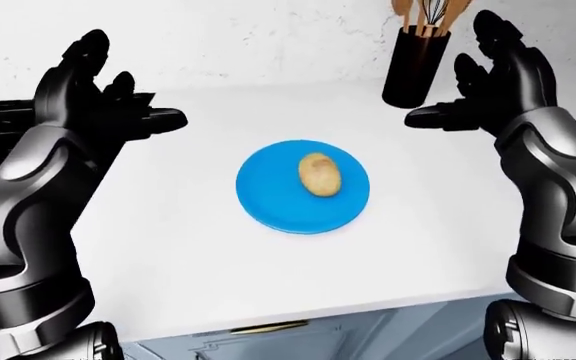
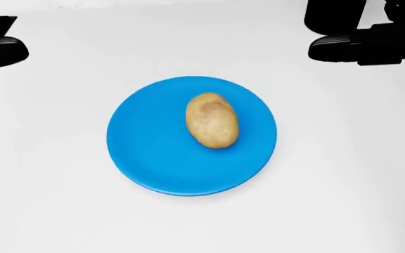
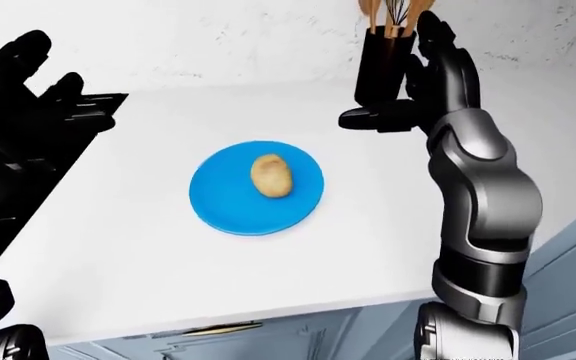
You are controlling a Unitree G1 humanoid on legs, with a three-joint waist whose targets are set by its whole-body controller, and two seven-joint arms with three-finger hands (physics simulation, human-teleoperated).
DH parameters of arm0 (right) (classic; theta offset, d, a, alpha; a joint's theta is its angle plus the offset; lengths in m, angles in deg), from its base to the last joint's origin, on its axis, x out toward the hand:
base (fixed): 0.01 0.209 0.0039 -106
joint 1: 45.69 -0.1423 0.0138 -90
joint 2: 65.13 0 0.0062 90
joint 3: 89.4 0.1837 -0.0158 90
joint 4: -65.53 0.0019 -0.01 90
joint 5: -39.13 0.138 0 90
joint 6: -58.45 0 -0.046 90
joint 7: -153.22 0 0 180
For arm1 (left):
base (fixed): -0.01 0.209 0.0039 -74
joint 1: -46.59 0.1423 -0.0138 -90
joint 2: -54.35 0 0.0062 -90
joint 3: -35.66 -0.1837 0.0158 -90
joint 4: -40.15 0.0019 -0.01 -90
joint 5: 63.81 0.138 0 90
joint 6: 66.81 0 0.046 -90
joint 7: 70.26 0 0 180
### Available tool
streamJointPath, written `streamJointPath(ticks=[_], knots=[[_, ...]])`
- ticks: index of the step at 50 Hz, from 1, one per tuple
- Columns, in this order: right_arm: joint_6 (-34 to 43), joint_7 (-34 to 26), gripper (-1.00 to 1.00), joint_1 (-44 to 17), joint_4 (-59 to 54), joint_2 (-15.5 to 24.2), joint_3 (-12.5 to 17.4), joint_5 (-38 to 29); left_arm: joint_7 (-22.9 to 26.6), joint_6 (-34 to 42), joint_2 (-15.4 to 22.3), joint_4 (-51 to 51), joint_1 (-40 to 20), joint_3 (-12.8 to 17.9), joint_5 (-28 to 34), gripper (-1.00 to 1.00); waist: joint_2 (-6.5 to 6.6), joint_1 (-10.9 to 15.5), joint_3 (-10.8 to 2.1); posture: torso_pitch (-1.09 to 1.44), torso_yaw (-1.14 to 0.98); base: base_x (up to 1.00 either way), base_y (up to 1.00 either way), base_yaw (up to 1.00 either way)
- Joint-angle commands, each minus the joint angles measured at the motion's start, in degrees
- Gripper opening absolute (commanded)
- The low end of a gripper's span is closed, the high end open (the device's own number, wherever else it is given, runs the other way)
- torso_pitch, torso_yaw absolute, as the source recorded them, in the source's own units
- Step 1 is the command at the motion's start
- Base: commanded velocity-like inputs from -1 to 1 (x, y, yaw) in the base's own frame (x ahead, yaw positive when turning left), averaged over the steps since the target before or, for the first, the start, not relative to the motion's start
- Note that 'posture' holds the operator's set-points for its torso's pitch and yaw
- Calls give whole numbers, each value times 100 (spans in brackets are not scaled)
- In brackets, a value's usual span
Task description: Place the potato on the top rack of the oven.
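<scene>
Potato (image 2: 211, 120) lies on its side on the blue plate (image 2: 153, 158), a little right of the plate's middle in the head view, long axis running roughly top to bottom with a slight tilt; tan skin, a darker patch near its upper end; nothing touches it. Plate sits flat on the white counter (image 1: 168, 225), well clear of every edge I can see.

My left hand (image 1: 103, 97) is raised over the counter at the left of the left-eye view, palm turned inward, fingers spread and released, gripping nothing; one finger (image 1: 158, 120) points toward the plate but stays well apart from it. My right hand (image 1: 493, 82) is raised at the right, likewise spread and empty, thumb reaching inward; it too is well apart from the plate. The two hands stand on either side of the plate, both higher in the view than the potato.

Black utensil holder (image 1: 416, 64) stands upright near the wall (image 1: 268, 37), just beside my right hand in the eye views; wooden handles and a whisk (image 1: 434, 13) stick up from it. Dark surface (image 3: 88, 109) at the counter's left edge, partly behind my left hand. Pale blue cabinet fronts (image 3: 298, 337) below the counter edge, with a brass handle (image 1: 268, 327).
</scene>
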Motion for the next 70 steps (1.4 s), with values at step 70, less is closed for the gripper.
streamJointPath(ticks=[70], knots=[[-365, -120, 100, -36, 197, -57, 17, -321, 79, -215, 32, -150, -214, -17, 38, 100, 154, -17, -6, 0, 0, 0, -6, 0]])
